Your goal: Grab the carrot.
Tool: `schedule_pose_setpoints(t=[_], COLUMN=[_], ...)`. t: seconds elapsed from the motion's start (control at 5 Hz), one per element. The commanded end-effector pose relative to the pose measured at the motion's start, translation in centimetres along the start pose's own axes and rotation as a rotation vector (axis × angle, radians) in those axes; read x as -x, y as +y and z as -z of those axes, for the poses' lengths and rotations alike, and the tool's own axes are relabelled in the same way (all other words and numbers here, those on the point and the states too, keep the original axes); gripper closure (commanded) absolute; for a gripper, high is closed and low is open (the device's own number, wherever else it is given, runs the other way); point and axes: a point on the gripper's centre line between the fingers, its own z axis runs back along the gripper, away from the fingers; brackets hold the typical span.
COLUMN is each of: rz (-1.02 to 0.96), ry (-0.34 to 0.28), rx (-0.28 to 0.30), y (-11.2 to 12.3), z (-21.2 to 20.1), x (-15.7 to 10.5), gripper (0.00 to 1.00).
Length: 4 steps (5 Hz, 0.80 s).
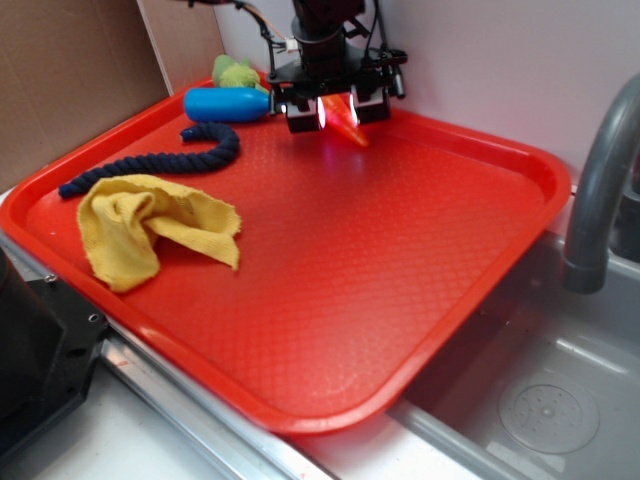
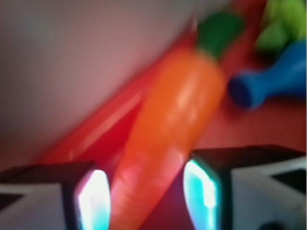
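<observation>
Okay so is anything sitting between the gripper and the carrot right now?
Nothing visible. The carrot already lies between the fingers of the gripper. The blue toy sits off to the side on the red tray, clear of the gap.

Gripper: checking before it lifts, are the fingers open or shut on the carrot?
Open: in the wrist view the gripper fingers flank the carrot, a gap showing.

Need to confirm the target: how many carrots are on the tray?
1. The carrot lies at the tray's far edge, between the gripper's fingers; none seems hidden.
</observation>
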Motion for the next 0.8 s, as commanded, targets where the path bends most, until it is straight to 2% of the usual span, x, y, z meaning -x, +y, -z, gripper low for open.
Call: schedule_pose_setpoints(t=[0.0, 0.2, 0.4, 0.6], rz=[0.100, 0.181, 0.268, 0.395], ry=[0.360, 0.410, 0.414, 0.375], rx=[0.207, 0.300, 0.316, 0.243], y=[-0.3, 0.0, 0.2, -0.8], z=[-5.2, -8.7, -10.9, -12.8], x=[5.9, 7.4, 9.0, 10.3], gripper=[1.00, 1.00, 1.00, 1.00])
